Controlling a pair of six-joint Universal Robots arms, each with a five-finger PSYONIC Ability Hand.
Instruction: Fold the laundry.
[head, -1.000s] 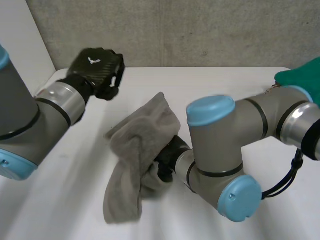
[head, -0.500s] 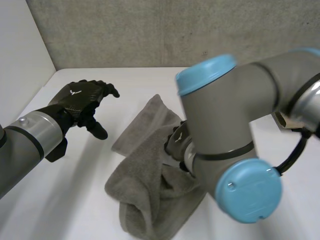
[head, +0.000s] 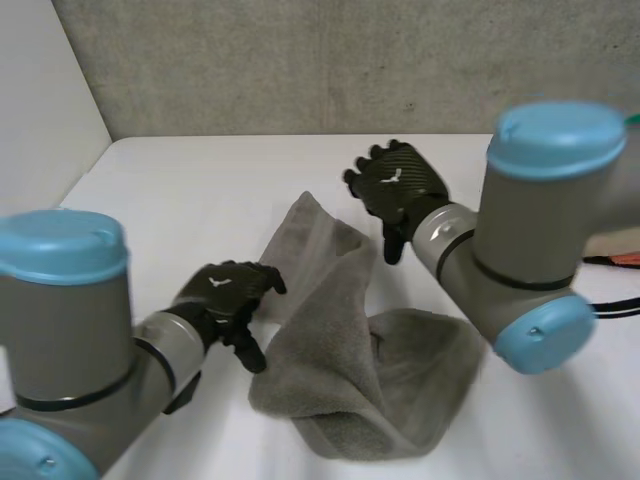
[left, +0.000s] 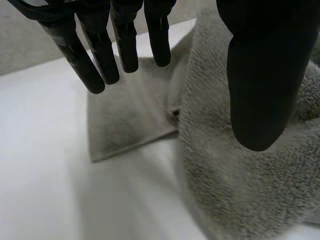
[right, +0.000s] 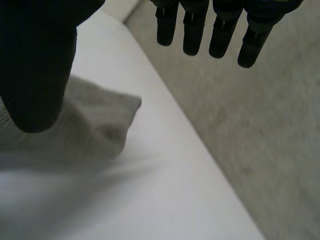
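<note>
The left hand (head: 225, 298) hung with its fingers (left: 125, 45) spread and thumb apart, holding nothing, at the nine o'clock edge of a grey towel (head: 350, 380). Contact could not be told. The right hand (head: 398, 182), likewise spread and empty, hovered near the towel's twelve o'clock corner. The towel lay crumpled and partly doubled over on the white table (head: 150, 190). A pinch into the bunched middle would likely catch several layers, dragging the heap and leaving the fold crooked.

Grey towel (head: 350, 350); white table (head: 180, 200); black hands; light-blue arm caps.
</note>
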